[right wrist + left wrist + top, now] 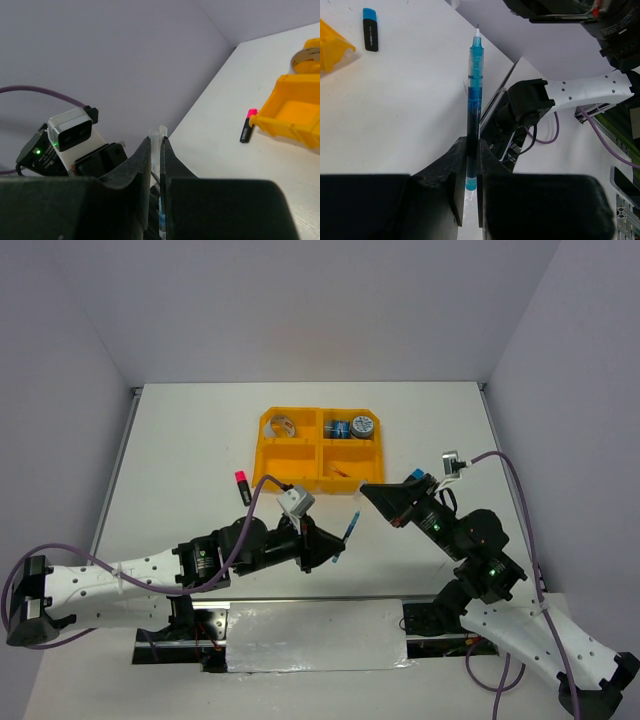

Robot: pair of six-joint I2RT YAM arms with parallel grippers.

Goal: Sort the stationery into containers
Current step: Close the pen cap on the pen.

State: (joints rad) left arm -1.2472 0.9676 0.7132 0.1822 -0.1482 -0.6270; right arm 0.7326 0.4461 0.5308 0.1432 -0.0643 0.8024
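My left pincer (471,146) grips a blue pen (474,75); my right pincer (155,145) pinches a clear cap (156,134), near the orange tray (258,455).

blocking: tray (285,468), marker (241,488) | open: table (180,445) left of marker

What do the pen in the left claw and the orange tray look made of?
Pen: translucent blue plastic barrel, glossy; the darker ink shows through.
Tray: opaque orange plastic, probably moulded; smooth, thin uniform walls with a slight sheen.
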